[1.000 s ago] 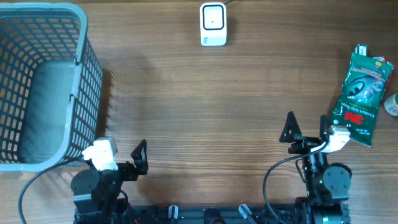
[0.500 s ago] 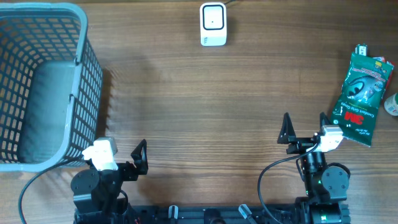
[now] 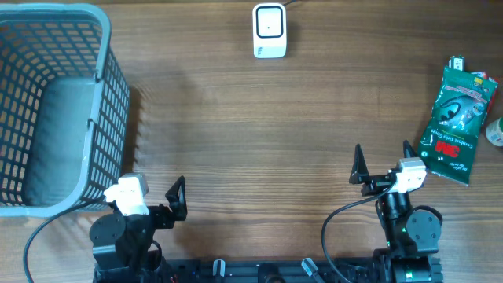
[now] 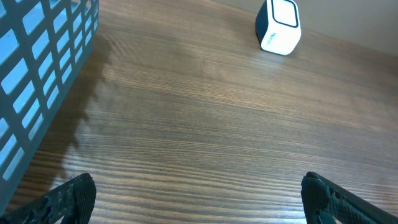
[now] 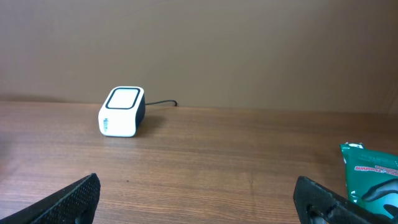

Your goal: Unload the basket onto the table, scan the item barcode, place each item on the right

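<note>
The item, a green 3M packet (image 3: pixel 456 122), lies flat at the table's right edge; its corner shows in the right wrist view (image 5: pixel 373 177). The white barcode scanner (image 3: pixel 269 30) stands at the back centre, also seen as the scanner (image 5: pixel 122 111) and the scanner (image 4: pixel 278 26) from the wrists. My right gripper (image 3: pixel 382 157) stands open just left of the packet, nothing between its fingers (image 5: pixel 68 199). At the front left, beside the basket, my left gripper (image 3: pixel 157 198) is open over bare wood, fingers (image 4: pixel 339 199) wide apart.
A grey plastic basket (image 3: pixel 110 94) fills the left side, its wall close to my left gripper (image 4: pixel 199 202). A small white and green object (image 3: pixel 496 131) peeks in at the right edge beside the packet. Bare wooden tabletop lies between scanner and grippers.
My right gripper has shifted slightly left and away from the packet's lower corner, still open. The left arm has not moved.
</note>
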`<state>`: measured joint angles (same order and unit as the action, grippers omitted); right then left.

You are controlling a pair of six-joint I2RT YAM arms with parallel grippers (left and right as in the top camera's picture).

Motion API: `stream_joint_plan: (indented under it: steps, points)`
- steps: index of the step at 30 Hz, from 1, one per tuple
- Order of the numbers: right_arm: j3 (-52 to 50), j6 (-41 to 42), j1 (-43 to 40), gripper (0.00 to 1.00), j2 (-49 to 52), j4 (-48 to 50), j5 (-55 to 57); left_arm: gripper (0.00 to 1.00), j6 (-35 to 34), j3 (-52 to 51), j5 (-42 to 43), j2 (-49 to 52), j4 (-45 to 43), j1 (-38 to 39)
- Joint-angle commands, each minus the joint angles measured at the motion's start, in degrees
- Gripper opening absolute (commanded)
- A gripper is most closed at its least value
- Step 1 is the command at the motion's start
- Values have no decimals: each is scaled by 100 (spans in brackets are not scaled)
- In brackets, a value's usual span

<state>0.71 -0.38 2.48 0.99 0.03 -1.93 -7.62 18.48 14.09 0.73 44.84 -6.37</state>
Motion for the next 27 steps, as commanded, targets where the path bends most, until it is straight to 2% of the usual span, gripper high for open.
stream_joint_plan:
  steps: [1,8,10,12,14,17,18,27]
  points:
    - [-42,-109,4,100,-57,13,-109,100,-13,-22,68,-42,-15,15]
    - [-42,-111,2,100,-57,13,-109,100,-13,-22,68,-42,-15,15]
    - [-42,-111,2,100,-57,13,-109,100,-11,-22,-352,-42,37,15]
    - [-42,-109,2,100,-57,13,-111,100,-61,-39,-133,-39,9,15]
    - [-42,-109,2,100,-57,13,-109,100,-55,-177,24,-44,-691,42]
    - [-42,-111,2,100,-57,13,-109,100,-7,-901,-2,-50,-2588,179]
    - [-42,-109,2,100,-57,13,-109,100,-7,-1040,-26,-50,-2892,188]
    - [-42,-111,2,99,-57,13,-109,100,444,-1816,-264,-52,-4197,291]
